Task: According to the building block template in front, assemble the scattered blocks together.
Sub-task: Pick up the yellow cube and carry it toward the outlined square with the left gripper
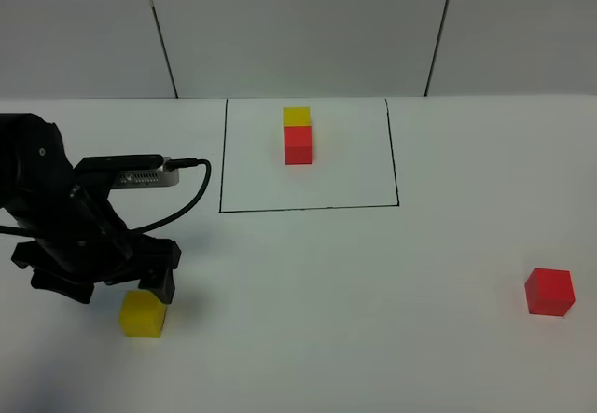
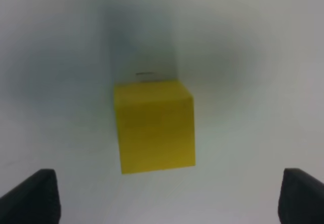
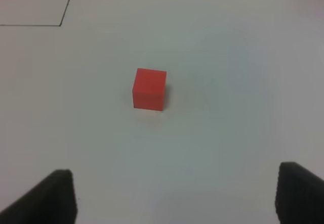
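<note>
The building block template is seen at 12 o'clock on the table: a small matte yellow cube is joined to a small matte red cube, the yellow one at the far side. Both are enclosed by a thin black-line rectangle drawn on the surface. Of the scattered blocks, the loose plain yellow cube is found at 8 o'clock and the loose plain red cube at 4 o'clock, well apart from each other and outside the frame.

The white, matte table is backed by a wall of pale grey panels divided by dark seams.

Four cubes are counted, two yellow and two red, along with one rectangle and one black arm in the high view.

The left gripper is held low just behind the loose yellow cube; its black jaws are spread wide and the cube is not touched. The right gripper is shown only by its wrist camera; its jaws are parted, nothing is held, and the loose red cube lies ahead of it, apart.
</note>
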Tool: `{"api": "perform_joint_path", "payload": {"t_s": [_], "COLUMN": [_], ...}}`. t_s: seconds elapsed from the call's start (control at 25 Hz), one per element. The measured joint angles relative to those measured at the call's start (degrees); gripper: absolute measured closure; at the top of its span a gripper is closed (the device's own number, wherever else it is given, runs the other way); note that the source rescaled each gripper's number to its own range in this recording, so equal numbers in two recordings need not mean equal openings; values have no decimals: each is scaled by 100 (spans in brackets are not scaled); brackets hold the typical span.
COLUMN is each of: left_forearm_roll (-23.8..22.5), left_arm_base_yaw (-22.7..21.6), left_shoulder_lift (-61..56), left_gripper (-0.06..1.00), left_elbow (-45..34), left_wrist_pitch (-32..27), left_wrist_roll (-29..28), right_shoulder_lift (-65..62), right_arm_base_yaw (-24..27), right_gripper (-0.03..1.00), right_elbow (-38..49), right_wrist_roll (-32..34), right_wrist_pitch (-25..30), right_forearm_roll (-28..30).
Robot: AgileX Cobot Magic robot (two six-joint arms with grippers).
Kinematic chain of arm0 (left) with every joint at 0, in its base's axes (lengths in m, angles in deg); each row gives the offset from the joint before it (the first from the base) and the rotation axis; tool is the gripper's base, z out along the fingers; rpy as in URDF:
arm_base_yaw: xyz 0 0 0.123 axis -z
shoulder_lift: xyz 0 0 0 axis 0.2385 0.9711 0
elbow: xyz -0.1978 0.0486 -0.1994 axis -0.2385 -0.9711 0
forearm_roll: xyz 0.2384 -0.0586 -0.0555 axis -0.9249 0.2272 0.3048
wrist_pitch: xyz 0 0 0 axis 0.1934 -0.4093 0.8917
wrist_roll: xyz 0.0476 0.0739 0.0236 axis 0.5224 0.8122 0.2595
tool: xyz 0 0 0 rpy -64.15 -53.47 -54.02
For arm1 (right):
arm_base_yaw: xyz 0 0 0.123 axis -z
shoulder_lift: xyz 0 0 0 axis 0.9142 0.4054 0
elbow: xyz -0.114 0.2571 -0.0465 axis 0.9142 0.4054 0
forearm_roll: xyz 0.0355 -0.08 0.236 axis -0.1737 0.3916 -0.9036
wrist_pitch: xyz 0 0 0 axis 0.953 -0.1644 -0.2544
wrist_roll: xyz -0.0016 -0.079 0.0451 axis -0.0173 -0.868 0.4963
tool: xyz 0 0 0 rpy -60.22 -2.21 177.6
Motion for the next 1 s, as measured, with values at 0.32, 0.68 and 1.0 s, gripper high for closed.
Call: {"api": "perform_joint_path", "payload": {"t_s": [0.32, 0.68, 1.0], "left_forearm_roll": [-33, -38, -38], "left_arm_base_yaw": [0, 0, 0], "left_shoulder_lift": [492, 952, 1014], "left_gripper": [0, 10, 45], "left_elbow": [0, -25, -25], "left_wrist_pitch": [38, 333, 450], "left_wrist_roll": [-14, -21, -21], "right_shoulder_lift": [0, 0, 0], "right_arm_base_yaw": [0, 0, 0], "right_gripper": [33, 33, 33], "right_elbow": [0, 0, 0], "right_wrist_roll": [0, 0, 0], "right_wrist_pitch": [0, 0, 0], "right_forearm_roll": [0, 0, 0]}}
